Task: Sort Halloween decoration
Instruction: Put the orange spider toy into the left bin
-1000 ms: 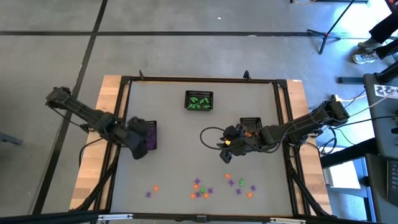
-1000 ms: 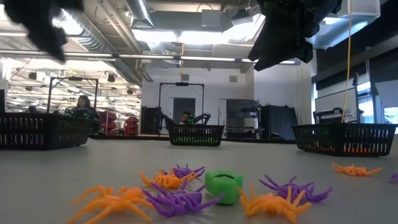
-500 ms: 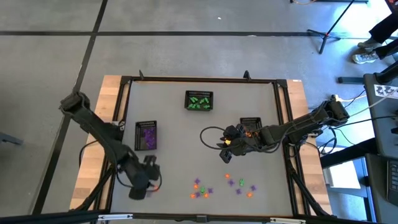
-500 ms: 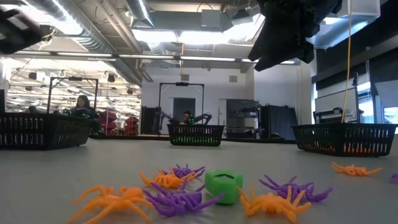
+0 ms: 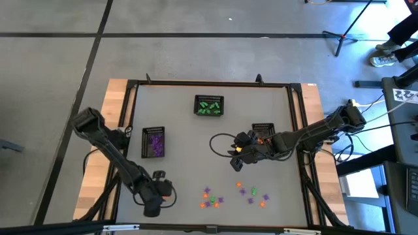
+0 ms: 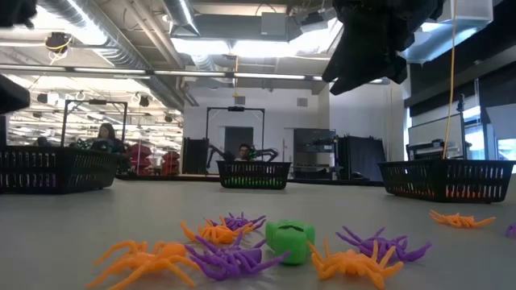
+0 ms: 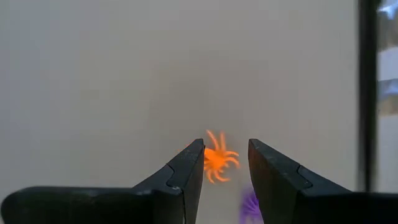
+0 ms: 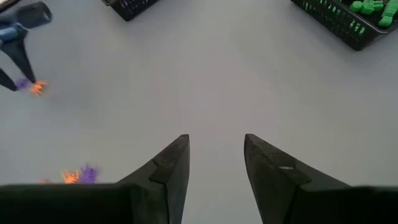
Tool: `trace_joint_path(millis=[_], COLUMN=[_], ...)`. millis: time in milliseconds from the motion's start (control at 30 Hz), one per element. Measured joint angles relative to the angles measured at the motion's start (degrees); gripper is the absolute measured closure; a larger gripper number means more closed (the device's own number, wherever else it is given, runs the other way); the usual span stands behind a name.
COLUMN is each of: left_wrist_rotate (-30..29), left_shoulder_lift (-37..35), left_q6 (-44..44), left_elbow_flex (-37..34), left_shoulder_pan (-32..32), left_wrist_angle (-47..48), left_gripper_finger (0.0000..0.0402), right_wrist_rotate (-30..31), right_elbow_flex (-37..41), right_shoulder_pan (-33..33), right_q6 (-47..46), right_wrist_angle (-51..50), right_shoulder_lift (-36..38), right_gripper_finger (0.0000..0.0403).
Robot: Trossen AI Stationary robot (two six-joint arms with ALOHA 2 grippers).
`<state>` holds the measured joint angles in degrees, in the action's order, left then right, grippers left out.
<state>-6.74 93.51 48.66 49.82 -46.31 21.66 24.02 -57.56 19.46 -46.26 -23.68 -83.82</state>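
Halloween decoration pieces lie loose near the table's front edge: a cluster of orange, purple and green ones (image 5: pixel 212 199), (image 6: pixel 290 240), and apart from them at the near left an orange spider (image 7: pixel 217 158) with a purple one (image 7: pixel 252 205) beside it. My left gripper (image 5: pixel 160 196) hangs open just over that pair, its fingertips (image 7: pixel 227 149) either side of the orange spider as seen from the wrist. It holds nothing. My right gripper (image 5: pixel 236 160) hovers open and empty above the table's middle right (image 8: pixel 214 146).
Three black mesh baskets stand on the table. The one with green pieces (image 5: pixel 209 106) is at the far middle, the one with purple pieces (image 5: pixel 153 141) at the left, and the one with orange pieces (image 5: pixel 262 129) at the right, partly under my right arm. A cable (image 5: pixel 219 140) loops beside my right gripper.
My left gripper has swung from over the purple basket toward the table's near edge and come down. It now hangs over the orange and purple pieces at the near left.
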Motion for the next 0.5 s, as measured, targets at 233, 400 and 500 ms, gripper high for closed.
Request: trace_joint_path(millis=[233, 400, 500], left_wrist_rotate=[1.9, 3.6, 3.7], left_shoulder_lift=[2.8, 3.5, 3.5], left_q6=[-1.1, -1.4, -1.4], left_elbow_flex=[0.0, 0.1, 0.1], left_shoulder_pan=[1.0, 1.0, 1.0], left_wrist_angle=[0.6, 1.5, 1.9], left_gripper_finger=[0.0284, 0.0284, 0.0284], right_wrist_rotate=[-1.6, -4.9, -6.3], right_elbow_flex=[0.0, 0.0, 0.0], right_shoulder_pan=[0.0, 0.0, 0.0], right_q6=[-0.2, -0.2, -0.2], right_wrist_angle=[1.1, 2.1, 3.8], right_shoulder_lift=[-2.7, -5.1, -5.5], right_gripper_finger=[0.0253, 0.0253, 0.0253])
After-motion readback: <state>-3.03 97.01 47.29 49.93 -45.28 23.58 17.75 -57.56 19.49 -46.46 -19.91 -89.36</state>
